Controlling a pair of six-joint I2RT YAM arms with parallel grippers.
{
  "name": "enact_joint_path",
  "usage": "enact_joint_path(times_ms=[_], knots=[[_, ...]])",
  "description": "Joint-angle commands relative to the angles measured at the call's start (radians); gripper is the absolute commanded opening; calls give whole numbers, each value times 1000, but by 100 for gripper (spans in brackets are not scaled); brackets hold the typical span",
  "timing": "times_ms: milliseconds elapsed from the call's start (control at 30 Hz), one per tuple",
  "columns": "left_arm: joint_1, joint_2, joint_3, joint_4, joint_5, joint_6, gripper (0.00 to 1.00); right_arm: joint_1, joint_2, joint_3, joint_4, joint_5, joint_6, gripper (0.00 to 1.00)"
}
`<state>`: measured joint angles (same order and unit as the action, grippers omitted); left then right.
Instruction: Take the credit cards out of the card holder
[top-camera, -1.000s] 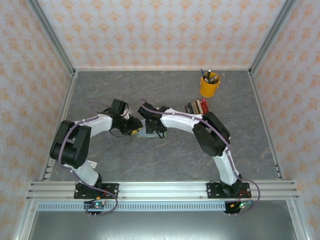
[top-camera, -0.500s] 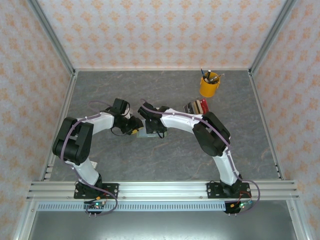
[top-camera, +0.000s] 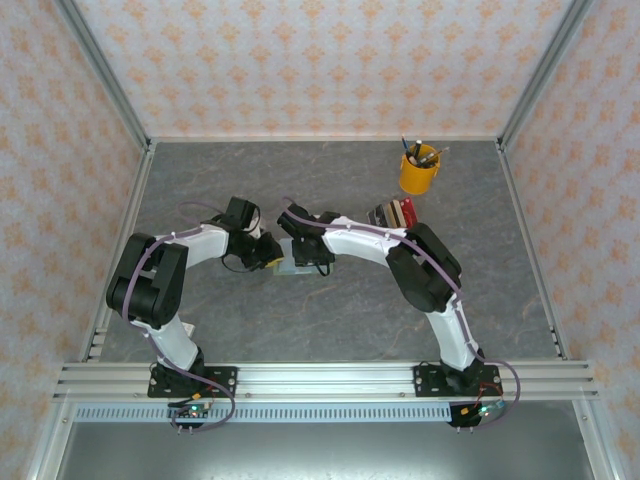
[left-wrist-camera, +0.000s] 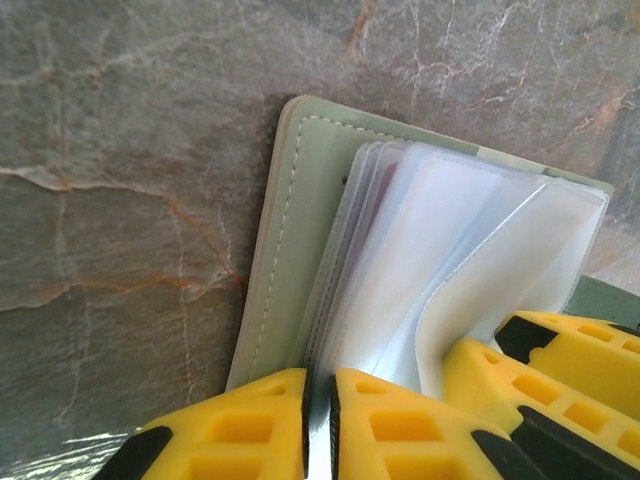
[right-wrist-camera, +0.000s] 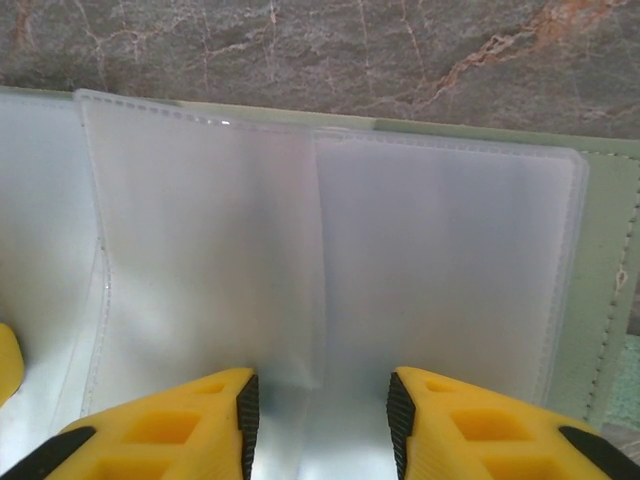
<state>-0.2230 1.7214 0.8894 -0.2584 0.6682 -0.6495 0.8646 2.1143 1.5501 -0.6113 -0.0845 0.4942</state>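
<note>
The card holder (top-camera: 290, 268) lies open on the grey table between both grippers. In the left wrist view its mint-green cover (left-wrist-camera: 285, 240) lies flat, with a fan of clear plastic sleeves (left-wrist-camera: 440, 250) lifted off it. My left gripper (left-wrist-camera: 320, 425) is shut on the near edge of a few sleeves. My right gripper (right-wrist-camera: 322, 420) stands open over a spread pair of sleeves (right-wrist-camera: 330, 260), its fingers either side of their fold. Both of its yellow fingers (left-wrist-camera: 570, 360) show in the left wrist view. The credit cards are hidden; the sleeves look milky.
A yellow cup of pens (top-camera: 418, 172) stands at the back right. A clear rack with red and brown items (top-camera: 392, 214) sits just behind the right arm. Patterned walls and metal rails enclose the table.
My left gripper has closed from partly open onto the sleeves. The right jaws have narrowed a little. Both arms have barely shifted.
</note>
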Motion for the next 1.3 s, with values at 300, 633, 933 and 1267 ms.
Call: enact_joint_path(times_ms=[300, 633, 933, 1267], knots=[[-14, -104, 11, -18, 63, 37, 6, -51, -81, -143, 148, -192, 32, 38], [-30, -120, 3, 45, 171, 30, 14, -71, -196, -254, 303, -267, 65, 39], [-72, -110, 42, 62, 172, 9, 17, -96, -328, -375, 416, -232, 114, 40], [-111, -68, 81, 96, 176, -18, 21, -104, -454, -479, 428, -71, 149, 40]])
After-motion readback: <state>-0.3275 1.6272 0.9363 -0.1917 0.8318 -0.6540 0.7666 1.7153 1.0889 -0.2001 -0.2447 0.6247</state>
